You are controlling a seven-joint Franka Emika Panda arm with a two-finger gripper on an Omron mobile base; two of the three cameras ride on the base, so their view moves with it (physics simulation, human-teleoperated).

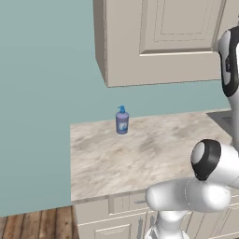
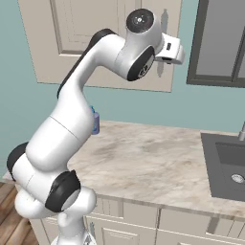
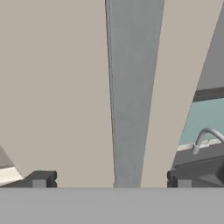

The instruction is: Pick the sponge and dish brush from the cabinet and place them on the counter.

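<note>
From the left in the left base view, a blue soap bottle stood at about 10 o'clock on the marbled desk, with the cabinet hung above it at 12 o'clock, its door shut. The sponge and dish brush were presumably behind that door; neither could be seen. Further right, a dark sink sat at the desk's 3 o'clock edge.

In the hand view the tool stood wide, holding nothing, its tips either side of the door's long grey bar handle.

The step in hand seemed to be opening the cabinet: the next move likely called for closing on the bar and pulling the door outward.

The bottle's label was too small to read; no other writing showed.
</note>
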